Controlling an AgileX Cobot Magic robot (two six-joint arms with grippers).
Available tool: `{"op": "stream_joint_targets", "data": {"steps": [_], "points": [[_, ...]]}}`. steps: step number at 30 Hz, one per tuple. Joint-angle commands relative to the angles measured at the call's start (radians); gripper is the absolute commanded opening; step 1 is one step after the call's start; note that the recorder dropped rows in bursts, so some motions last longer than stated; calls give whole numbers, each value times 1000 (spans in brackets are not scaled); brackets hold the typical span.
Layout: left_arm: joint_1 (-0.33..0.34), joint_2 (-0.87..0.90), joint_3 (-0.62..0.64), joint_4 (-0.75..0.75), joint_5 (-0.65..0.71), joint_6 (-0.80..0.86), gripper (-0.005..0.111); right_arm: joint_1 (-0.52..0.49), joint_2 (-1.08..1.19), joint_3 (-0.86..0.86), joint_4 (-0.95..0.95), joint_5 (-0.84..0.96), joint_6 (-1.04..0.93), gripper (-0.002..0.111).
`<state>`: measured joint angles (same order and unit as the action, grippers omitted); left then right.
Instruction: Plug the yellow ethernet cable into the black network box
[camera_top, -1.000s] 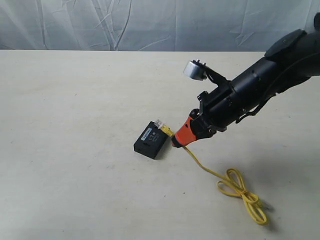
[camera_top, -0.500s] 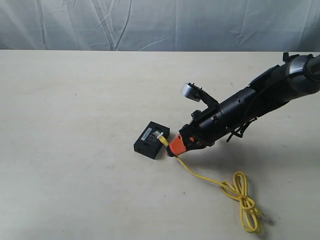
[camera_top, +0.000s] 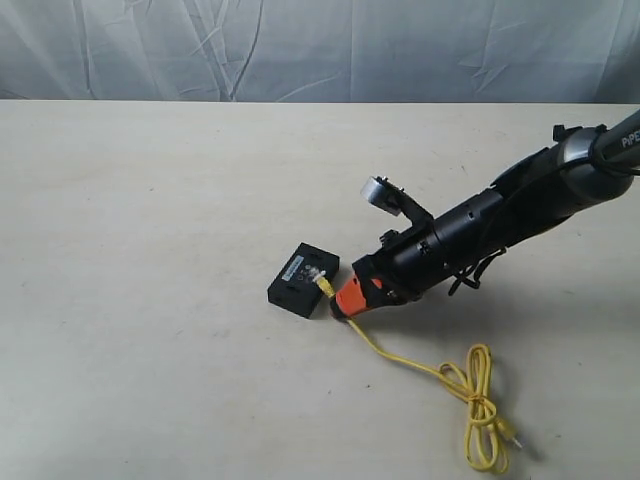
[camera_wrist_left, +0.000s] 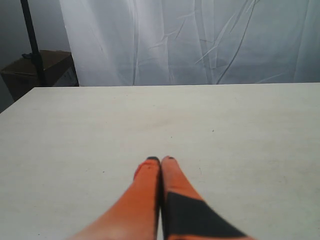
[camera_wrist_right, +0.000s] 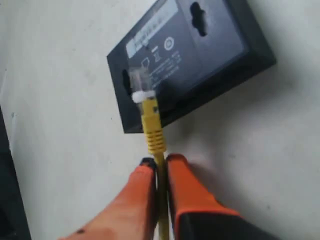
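Note:
The black network box (camera_top: 303, 279) lies flat near the table's middle, its white label strip (camera_wrist_right: 150, 28) facing up. My right gripper (camera_top: 343, 301) is shut on the yellow ethernet cable (camera_top: 405, 360) just behind its yellow boot. The clear plug (camera_wrist_right: 139, 78) sticks out over the box's top near its edge; I cannot tell whether it touches. The cable (camera_wrist_right: 152, 129) runs between the orange fingers (camera_wrist_right: 187, 187). Its tied loop (camera_top: 478, 410) trails on the table at the lower right. My left gripper (camera_wrist_left: 160, 160) is shut with nothing in it, over bare table.
A white curtain (camera_top: 320, 45) hangs behind the table's far edge. In the left wrist view a dark stand pole (camera_wrist_left: 31, 42) and a brown box (camera_wrist_left: 35, 67) sit beyond the table's corner.
My right arm has lowered and slid left, bringing the plug from beside the box's corner to over its top. The cable's loop has turned a little on the table.

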<state>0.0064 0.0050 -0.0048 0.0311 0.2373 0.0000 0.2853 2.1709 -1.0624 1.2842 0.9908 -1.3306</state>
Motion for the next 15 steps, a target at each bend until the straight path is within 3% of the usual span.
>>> {"op": "stream_joint_targets", "data": {"steps": [1,3,15], "points": [[-10,-5,5,0,2,0,0,-6,-3,-2,31,-3,-20,40],[-10,-5,5,0,2,0,0,-6,-3,-2,33,-3,-20,45],[-10,-5,5,0,2,0,0,-6,-155,-2,-12,-63,-13,45]]}}
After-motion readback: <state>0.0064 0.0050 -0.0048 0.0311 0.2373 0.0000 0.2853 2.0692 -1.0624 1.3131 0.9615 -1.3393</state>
